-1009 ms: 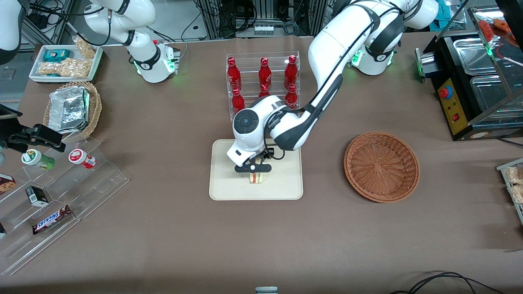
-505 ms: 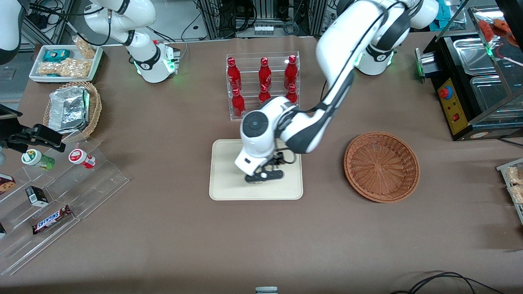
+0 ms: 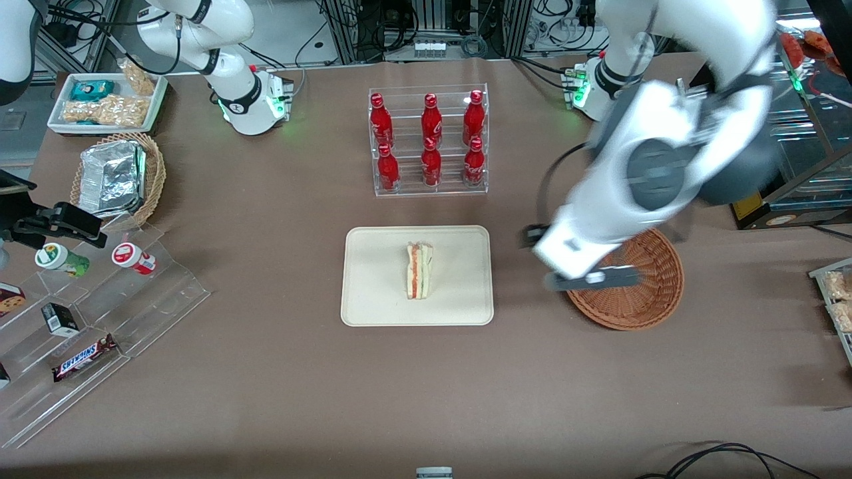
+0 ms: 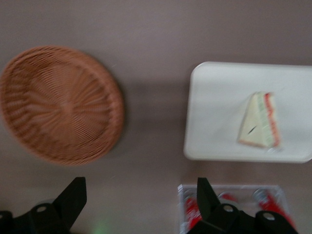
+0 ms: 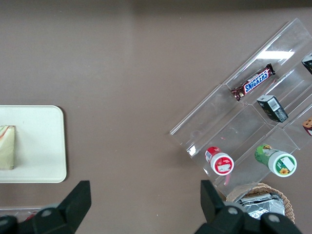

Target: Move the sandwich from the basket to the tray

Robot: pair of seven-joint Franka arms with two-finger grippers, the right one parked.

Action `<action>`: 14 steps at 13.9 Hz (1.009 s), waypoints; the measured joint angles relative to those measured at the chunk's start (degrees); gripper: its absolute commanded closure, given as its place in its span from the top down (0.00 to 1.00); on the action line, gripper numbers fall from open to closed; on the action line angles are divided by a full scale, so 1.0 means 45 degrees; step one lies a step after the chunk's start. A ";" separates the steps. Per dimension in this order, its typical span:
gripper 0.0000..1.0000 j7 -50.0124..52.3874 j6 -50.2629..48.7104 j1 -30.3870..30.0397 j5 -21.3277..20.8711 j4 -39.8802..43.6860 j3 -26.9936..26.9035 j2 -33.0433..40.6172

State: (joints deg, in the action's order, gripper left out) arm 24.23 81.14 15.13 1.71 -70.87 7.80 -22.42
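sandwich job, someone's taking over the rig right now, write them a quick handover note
Gripper: open, holding nothing, raised over the basket edge nearest the tray.
Sandwich: lying on the tray, near its middle, free of the fingers.
Basket: nothing in it.
Done: sandwich moved from basket to tray and let go.
Left: nothing for the sandwich; probably just park the arm.

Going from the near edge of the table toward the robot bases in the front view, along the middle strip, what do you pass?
Tray with the sandwich lying on it → clear rack of red bottles. Off that line, toward the working arm's end, the gripper hangs over the basket, jaws open.
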 measured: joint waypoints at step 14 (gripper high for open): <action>1.00 -0.3388 -0.2032 -0.4810 -0.1468 -0.4165 -0.0032 0.4848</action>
State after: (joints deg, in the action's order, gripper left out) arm 8.98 71.99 -6.52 -4.90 -89.61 7.66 -0.61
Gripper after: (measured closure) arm 0.000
